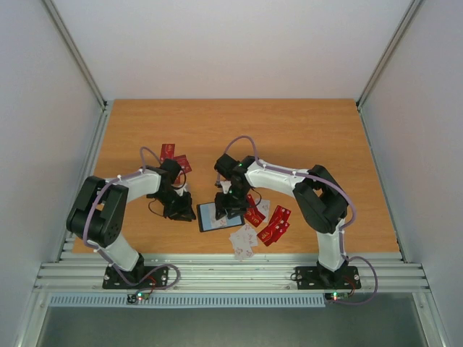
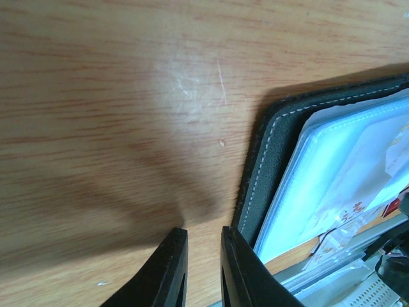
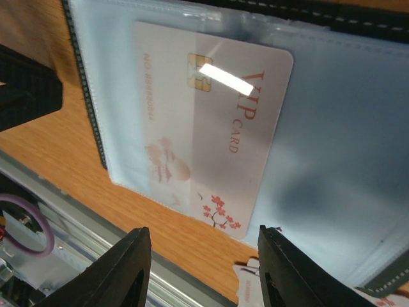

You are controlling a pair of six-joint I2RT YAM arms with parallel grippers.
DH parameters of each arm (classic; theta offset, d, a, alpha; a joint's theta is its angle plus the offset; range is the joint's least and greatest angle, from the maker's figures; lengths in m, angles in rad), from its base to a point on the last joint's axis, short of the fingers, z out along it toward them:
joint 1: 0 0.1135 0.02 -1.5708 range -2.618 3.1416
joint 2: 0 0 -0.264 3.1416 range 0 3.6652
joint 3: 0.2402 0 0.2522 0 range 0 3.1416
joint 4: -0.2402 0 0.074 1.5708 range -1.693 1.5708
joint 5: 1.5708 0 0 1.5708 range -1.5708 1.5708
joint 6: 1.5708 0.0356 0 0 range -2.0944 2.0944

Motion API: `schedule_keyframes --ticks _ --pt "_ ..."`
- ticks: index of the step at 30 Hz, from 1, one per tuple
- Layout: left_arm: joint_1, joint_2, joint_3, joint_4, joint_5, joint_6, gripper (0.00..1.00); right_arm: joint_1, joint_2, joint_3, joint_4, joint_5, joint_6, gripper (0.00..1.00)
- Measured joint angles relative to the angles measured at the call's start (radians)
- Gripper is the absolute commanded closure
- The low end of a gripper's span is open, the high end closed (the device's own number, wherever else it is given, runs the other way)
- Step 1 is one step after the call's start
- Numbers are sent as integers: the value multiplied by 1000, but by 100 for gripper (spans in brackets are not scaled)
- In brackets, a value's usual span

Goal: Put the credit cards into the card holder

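From above, the black folding card holder with pale blue pockets point(image 1: 219, 216) lies open on the wooden desk point(image 1: 304, 130), between both arms; red and white credit cards point(image 1: 273, 223) lie just right of it.

Left wrist: left fingers point(image 2: 203, 268) nearly clenched, empty, touching the holder's stitched edge point(image 2: 271, 141).

Right wrist: right fingers point(image 3: 203, 268) released above a white VIP card point(image 3: 211, 128) fully inside a pocket.

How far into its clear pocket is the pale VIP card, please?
All the way in: the pale VIP card lies under the clear pocket film of the black card holder, its flowered end near the pocket's edge.
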Motion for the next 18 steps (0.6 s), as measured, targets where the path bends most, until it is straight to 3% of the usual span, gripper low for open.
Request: schedule_keyframes --ticks 18 --pt "-3 1 -6 14 15 8 83 16 77 58 2 17 43 51"
